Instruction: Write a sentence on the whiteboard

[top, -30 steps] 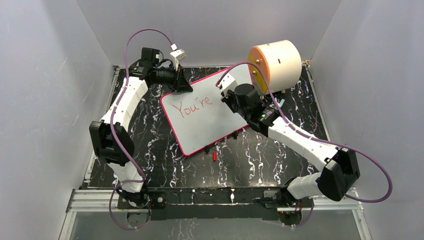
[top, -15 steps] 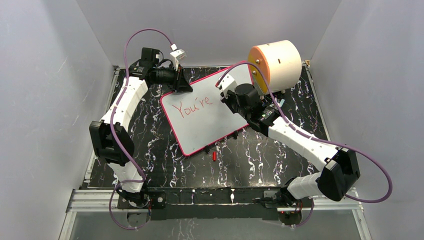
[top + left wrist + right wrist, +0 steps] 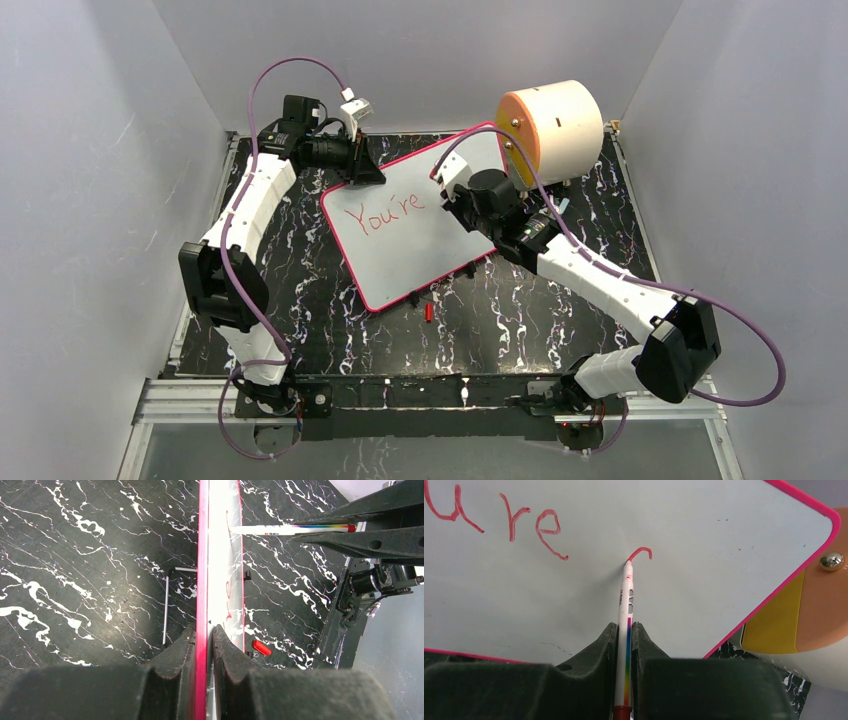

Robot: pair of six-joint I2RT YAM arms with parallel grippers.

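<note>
Whiteboard (image 3: 410, 250) in mid-frame is being clamped at its edge by left end effector (image 3: 202, 645); right end effector (image 3: 625, 630) is gripping marker (image 3: 626, 595), its tip touching beside red lettering (image 3: 384, 214).

The black marble-patterned tabletop with white veins (image 3: 520, 310) bears a cream cylinder with an orange face (image 3: 560, 125) at its far right. A small red plastic cap (image 3: 428, 312) lies mid-table (just off the near edge of the pink-framed white rectangular whiteboard (image 3: 420, 250)).

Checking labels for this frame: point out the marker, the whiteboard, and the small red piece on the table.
marker (image 3: 626, 610), right wrist view, white barrel below the tip.
whiteboard (image 3: 410, 262), top view, bare white face.
small red piece (image 3: 428, 312), top view, its middle.
</note>
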